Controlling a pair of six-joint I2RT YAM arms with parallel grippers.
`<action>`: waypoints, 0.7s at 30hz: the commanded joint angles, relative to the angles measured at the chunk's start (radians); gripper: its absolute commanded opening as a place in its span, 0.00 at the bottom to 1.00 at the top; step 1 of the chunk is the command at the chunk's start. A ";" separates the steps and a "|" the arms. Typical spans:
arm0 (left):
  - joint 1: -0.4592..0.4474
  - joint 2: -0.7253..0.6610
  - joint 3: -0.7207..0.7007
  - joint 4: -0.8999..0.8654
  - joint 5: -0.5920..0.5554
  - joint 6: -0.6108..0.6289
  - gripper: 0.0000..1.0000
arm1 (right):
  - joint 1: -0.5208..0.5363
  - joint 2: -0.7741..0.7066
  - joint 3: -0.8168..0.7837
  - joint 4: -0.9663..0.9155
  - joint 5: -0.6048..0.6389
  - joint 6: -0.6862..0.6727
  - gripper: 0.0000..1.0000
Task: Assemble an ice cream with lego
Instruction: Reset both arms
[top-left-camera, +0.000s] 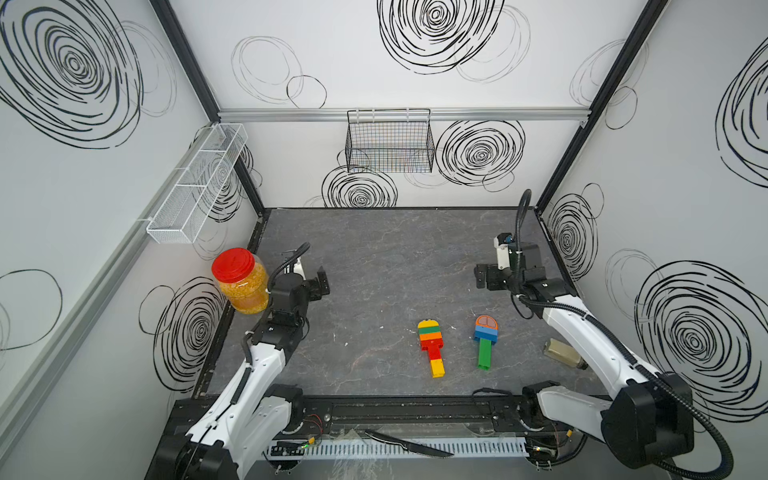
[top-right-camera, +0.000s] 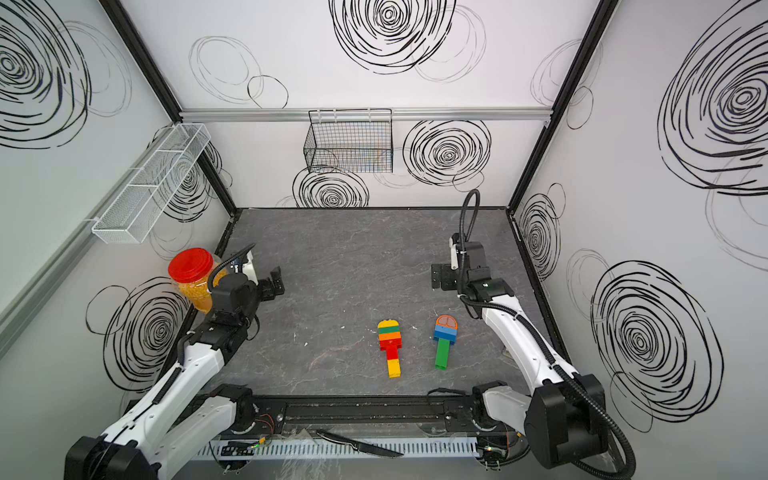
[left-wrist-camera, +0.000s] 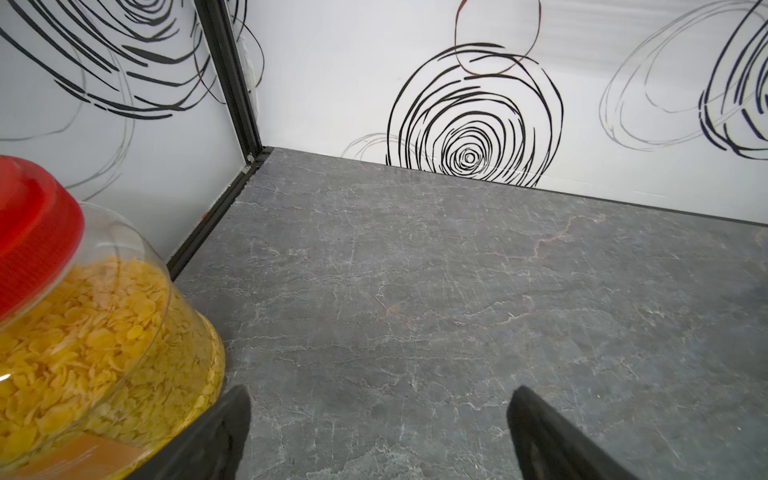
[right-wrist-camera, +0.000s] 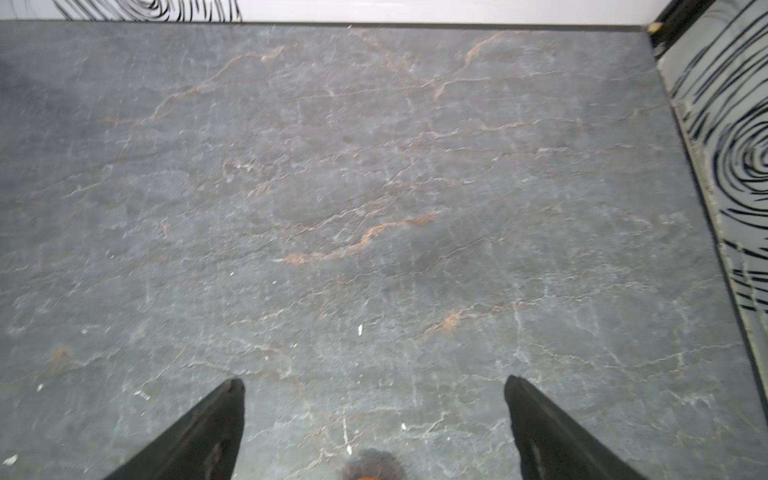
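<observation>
While lying flat, yellow-domed lego, orange-domed lego run front-back; domes rearward.

Two lego builds lie flat on the table, front half, right of centre, side by side but apart: left lego build, right lego build, wide ends toward the back wall. Left hand over the table's left side, right hand over its right side, both behind the builds and well apart from them. Jar at the left edge, just beside the left arm. Bottle lies at the right edge under the right arm. Knife lies in front of the table on the slotted strip. Wire basket on the back wall, mesh tray on the left wall.
</observation>
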 joint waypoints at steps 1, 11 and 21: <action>0.010 0.013 -0.044 0.190 -0.031 0.037 0.99 | -0.060 -0.042 -0.085 0.196 0.013 -0.034 1.00; 0.032 0.074 -0.158 0.415 -0.067 0.104 0.99 | -0.164 0.014 -0.344 0.649 -0.052 -0.084 1.00; 0.043 0.280 -0.198 0.680 -0.068 0.164 0.99 | -0.186 0.124 -0.443 0.930 -0.096 -0.116 1.00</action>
